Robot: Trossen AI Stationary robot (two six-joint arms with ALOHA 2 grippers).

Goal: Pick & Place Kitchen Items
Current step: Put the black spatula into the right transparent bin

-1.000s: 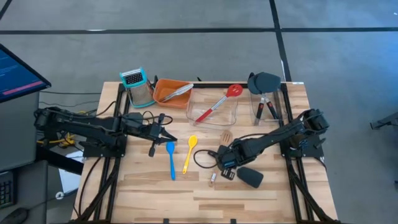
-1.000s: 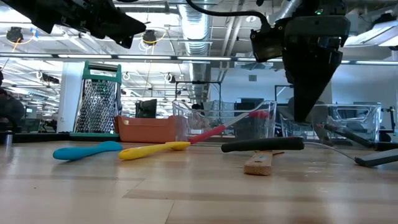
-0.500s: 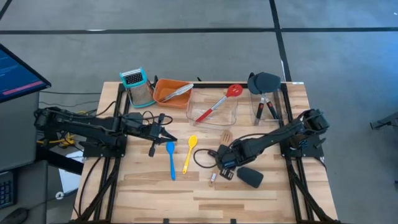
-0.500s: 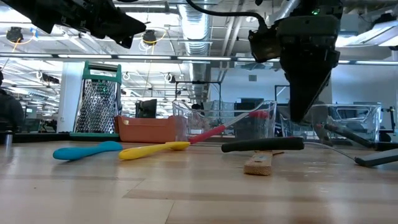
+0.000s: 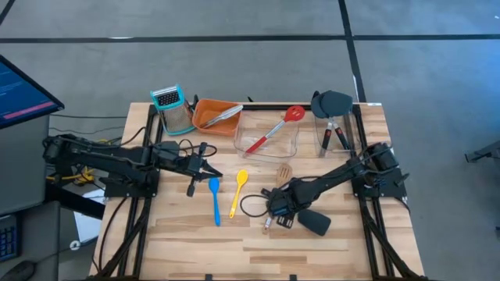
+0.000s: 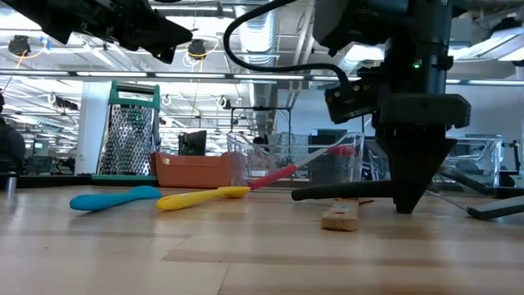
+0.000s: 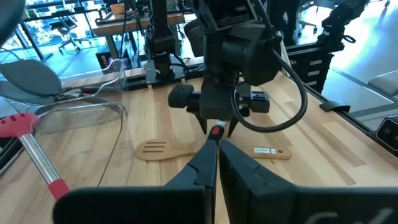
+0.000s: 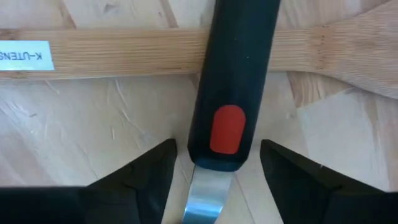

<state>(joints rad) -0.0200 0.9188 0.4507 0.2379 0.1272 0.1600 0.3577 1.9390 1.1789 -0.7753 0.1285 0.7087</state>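
A black spatula (image 5: pixel 311 220) lies on the table at the near right. Its handle (image 8: pixel 233 81), marked with a red dot, rests across the handle of a wooden fork-like spatula (image 8: pixel 124 53). My right gripper (image 8: pixel 217 149) points down, open, low over the table (image 6: pixel 407 205). Its fingers stand on either side of the black handle's end by the metal neck, apart from it. My left gripper (image 5: pixel 211 167) hovers shut over the left half of the table. A blue spoon (image 5: pixel 215 200) and a yellow spoon (image 5: pixel 237 193) lie flat between the arms.
At the far edge stand a grater (image 5: pixel 173 108), an orange tray (image 5: pixel 205 114) with silver tongs, a clear bin (image 5: pixel 289 142) with a red spoon (image 5: pixel 273 131), and a second clear bin (image 5: pixel 332 129) holding dark utensils. A cable (image 5: pixel 250 204) loops beside my right gripper.
My right gripper has come down from well above the table to just over it, at the black spatula's handle. The utensils lie where they were.
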